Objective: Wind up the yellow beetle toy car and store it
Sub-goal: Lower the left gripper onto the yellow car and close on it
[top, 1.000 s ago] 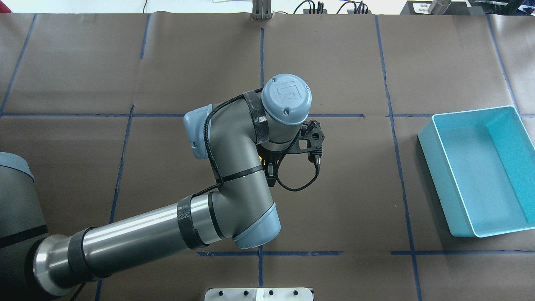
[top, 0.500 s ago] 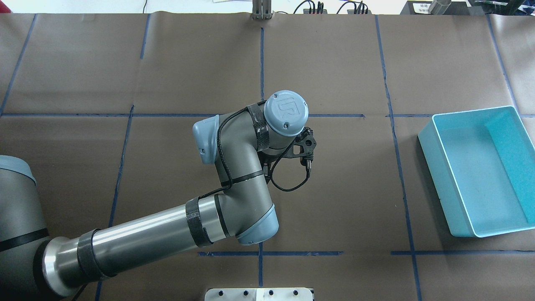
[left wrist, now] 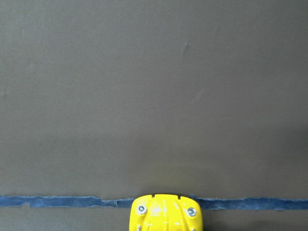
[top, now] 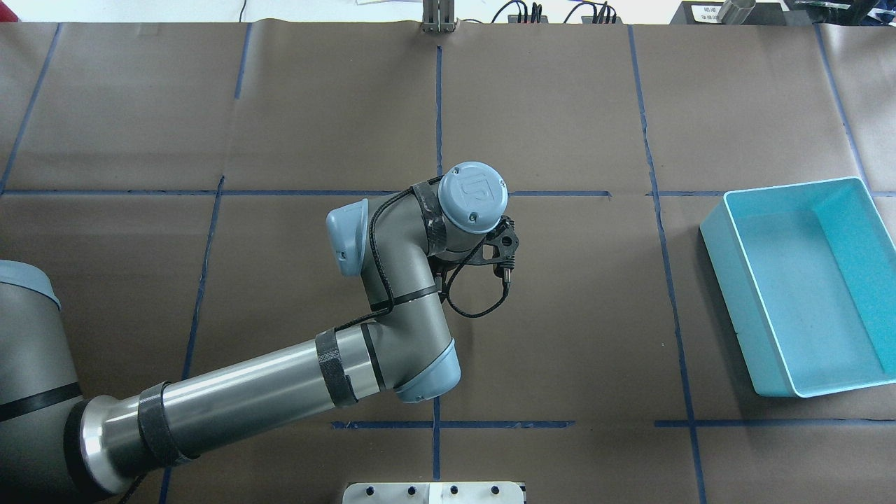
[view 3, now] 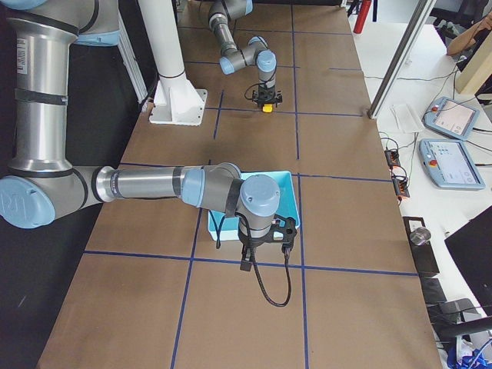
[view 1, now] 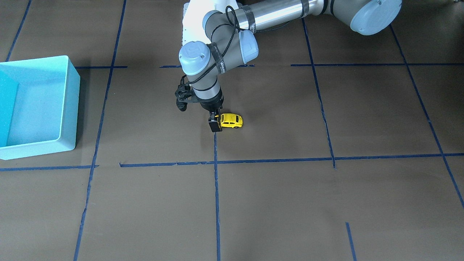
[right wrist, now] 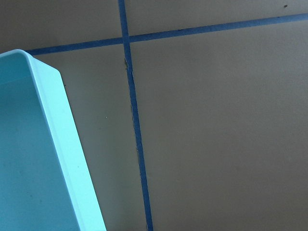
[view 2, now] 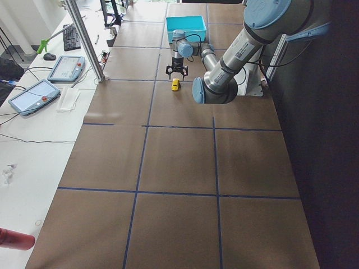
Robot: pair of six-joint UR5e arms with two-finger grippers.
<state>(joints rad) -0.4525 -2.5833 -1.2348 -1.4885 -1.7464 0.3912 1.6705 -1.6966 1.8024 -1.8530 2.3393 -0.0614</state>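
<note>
The yellow beetle toy car (view 1: 232, 120) stands on its wheels on the brown table paper, its headlight end over a blue tape line (left wrist: 166, 214). It also shows in the left side view (view 2: 175, 84) and the right side view (view 3: 267, 108). My left gripper (view 1: 216, 120) points straight down at that front end and looks open. Its near finger (view 1: 214, 127) is beside the car and the far finger is hidden. In the overhead view my left wrist (top: 476, 196) hides the car. My right gripper (view 3: 261, 242) hangs by the bin; I cannot tell if it is open or shut.
A turquoise bin (top: 747, 315) sits at the table's right end and holds nothing. It also shows in the front view (view 1: 72, 108) and the right wrist view (right wrist: 72, 163). Blue tape lines (view 1: 275, 160) grid the paper.
My left wrist has come down toward the table and looks smaller from overhead. A glimpse of yellow under it one second ago is now covered. The bin has not moved.
</note>
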